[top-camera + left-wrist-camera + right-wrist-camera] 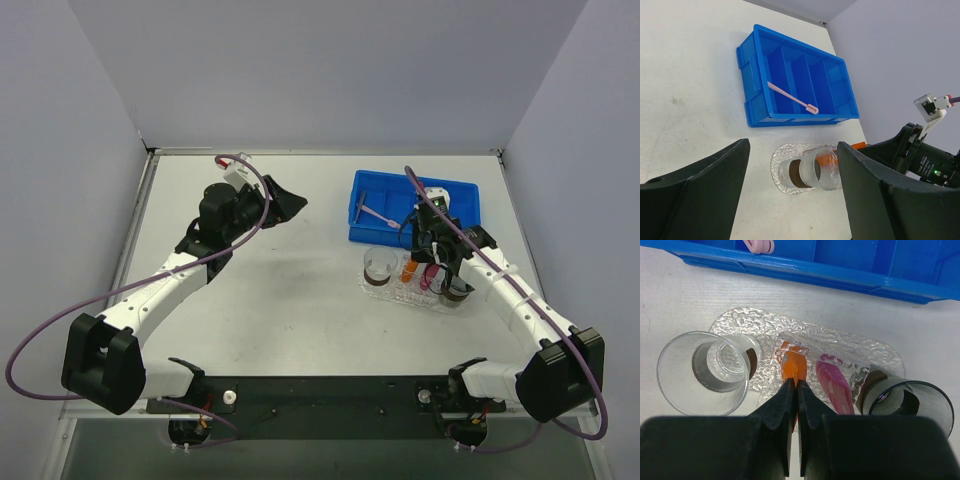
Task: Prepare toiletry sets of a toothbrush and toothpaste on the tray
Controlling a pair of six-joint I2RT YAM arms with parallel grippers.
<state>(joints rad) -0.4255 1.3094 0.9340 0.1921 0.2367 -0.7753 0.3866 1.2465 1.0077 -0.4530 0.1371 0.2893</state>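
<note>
Altogether on the bench (300, 300): one blue bin, one tray, two tubes of toothpaste, one toothbrush, two clear cups.
Arms: two, one end effector each.
Toothbrush (790, 98): one, thin and pale pink. It lies aslant inside the blue bin (842, 95), across its dividers, with the head end towards the bin's near wall. It is not on the tray.
Blue bin: one, split into long compartments, at the far right of the bench, just beyond the tray.
Tray (860, 347): one, clear and bumpy, flat on the bench between the bin and the right arm's base.
Toothpaste: two tubes, side by side in the middle of the tray.
Orange tube (792, 362): one, on the left of the pair.
Magenta-pink tube (832, 385): one, on the right, just beside the orange one.
Clear cups: two, one at each end of the tray. The left cup (702, 372) and the right cup (912, 407) flank the tubes.
Right end effector (795, 385): jaws pressed together. The tips are at the near end of the orange tube. I cannot tell whether the tube's thin edge is pinched between them.
Left end effector (288, 203): jaws spread wide with nothing between them. It is above the bench, well to the left of the bin and tray and facing them.
</note>
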